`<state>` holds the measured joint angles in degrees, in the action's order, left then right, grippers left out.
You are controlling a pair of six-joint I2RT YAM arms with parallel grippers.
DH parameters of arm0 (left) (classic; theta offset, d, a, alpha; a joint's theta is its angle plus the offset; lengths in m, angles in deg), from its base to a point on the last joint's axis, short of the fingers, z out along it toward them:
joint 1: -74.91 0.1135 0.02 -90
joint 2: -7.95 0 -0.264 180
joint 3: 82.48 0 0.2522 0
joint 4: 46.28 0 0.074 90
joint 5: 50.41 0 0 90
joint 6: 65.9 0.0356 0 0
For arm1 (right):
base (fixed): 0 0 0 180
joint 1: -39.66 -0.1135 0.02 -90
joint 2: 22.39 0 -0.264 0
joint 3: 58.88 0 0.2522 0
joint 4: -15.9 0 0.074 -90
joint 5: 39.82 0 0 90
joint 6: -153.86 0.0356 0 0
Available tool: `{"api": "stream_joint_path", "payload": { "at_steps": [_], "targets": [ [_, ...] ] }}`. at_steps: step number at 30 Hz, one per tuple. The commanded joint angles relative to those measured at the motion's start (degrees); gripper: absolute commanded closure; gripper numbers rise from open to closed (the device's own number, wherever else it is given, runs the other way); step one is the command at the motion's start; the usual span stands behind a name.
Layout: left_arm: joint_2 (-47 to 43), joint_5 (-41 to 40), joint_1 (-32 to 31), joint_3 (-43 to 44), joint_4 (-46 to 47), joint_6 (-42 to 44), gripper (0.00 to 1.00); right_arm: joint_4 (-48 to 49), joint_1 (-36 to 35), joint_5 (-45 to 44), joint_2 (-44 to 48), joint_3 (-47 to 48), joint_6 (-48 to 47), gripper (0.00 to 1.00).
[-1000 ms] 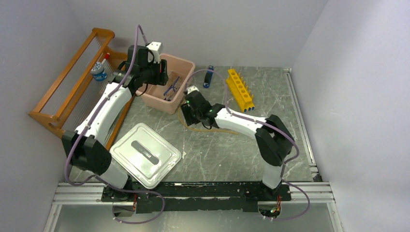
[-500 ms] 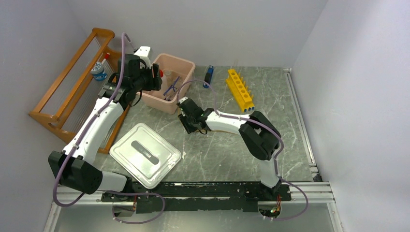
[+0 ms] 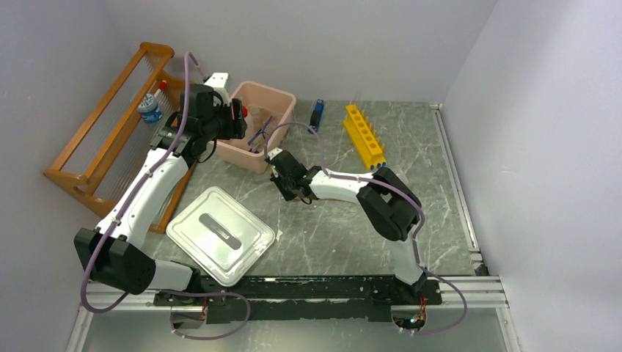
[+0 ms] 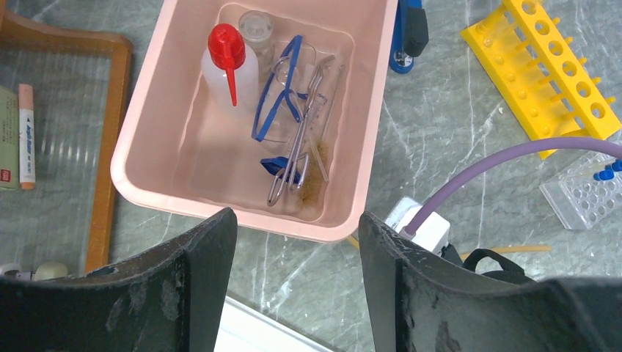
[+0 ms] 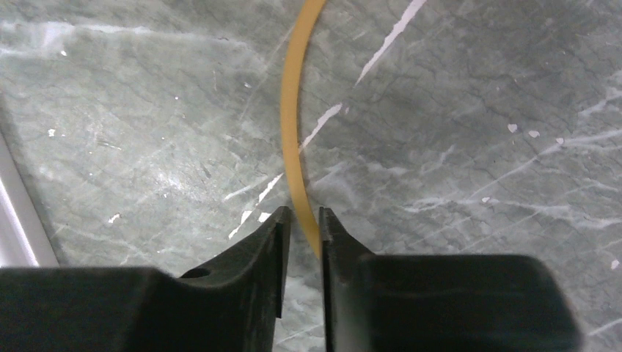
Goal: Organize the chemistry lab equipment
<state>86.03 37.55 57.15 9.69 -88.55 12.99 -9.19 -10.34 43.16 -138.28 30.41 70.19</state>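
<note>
Tan rubber hose [image 5: 293, 147] lies curved on the worktop [image 5: 477, 110] near the pink tub [image 4: 381, 88], the right end effector [image 5: 302, 220] pinched on it. Thin and springy, it could slide out, or its loose tail catch the tub's rim on lifting. Left end effector [image 4: 297, 220] hangs apart and empty above the tub, crowding that route; bare worktop lies rightward.

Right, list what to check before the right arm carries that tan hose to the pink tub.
1. Tan hose between the right gripper fingers: ok.
2. Grip firm: cannot tell.
3. Pink tub uncovered, lid lying aside: ok.
4. Left gripper clear of tub: not ok, hangs open close by it.
5. Free room in tub beside squeeze bottle: ok.
</note>
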Motion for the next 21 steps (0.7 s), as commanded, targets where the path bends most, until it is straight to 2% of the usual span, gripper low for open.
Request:
{"api": "stream_joint_path", "payload": {
  "at_steps": [1, 2, 3, 6, 12, 17, 21],
  "targets": [
    [-0.3, 1.5, 0.4, 0.2, 2.5, -1.1, 0.34, 0.5, -0.2, -0.1, -0.9, -1.7, -1.8, 0.95],
    [-0.3, 1.5, 0.4, 0.2, 2.7, -1.3, 0.34, 0.7, -0.1, -0.2, -0.4, -2.0, -1.9, 0.99],
    [-0.3, 1.5, 0.4, 0.1, 2.8, -1.5, 0.35, 0.8, -0.1, -0.3, 0.2, -2.2, -1.9, 1.00],
    [-0.3, 3.8, 0.4, -0.2, 3.4, -2.2, 0.35, 1.3, -0.2, -0.5, 4.0, -3.2, -1.9, 1.00],
    [-0.9, 17.4, 0.4, -2.6, 9.9, -2.7, 0.30, 5.2, 1.3, 2.7, 17.4, -8.1, -0.6, 1.00],
    [-0.8, 19.8, 0.4, -3.8, 12.4, -5.2, 0.31, 5.9, 4.5, 6.5, 26.1, -8.5, 2.5, 1.00],
    [-1.4, 32.2, 0.4, -5.9, 19.5, -5.7, 0.34, 6.5, 8.1, 12.6, 31.3, -7.0, 5.0, 1.00]
  ]
}}
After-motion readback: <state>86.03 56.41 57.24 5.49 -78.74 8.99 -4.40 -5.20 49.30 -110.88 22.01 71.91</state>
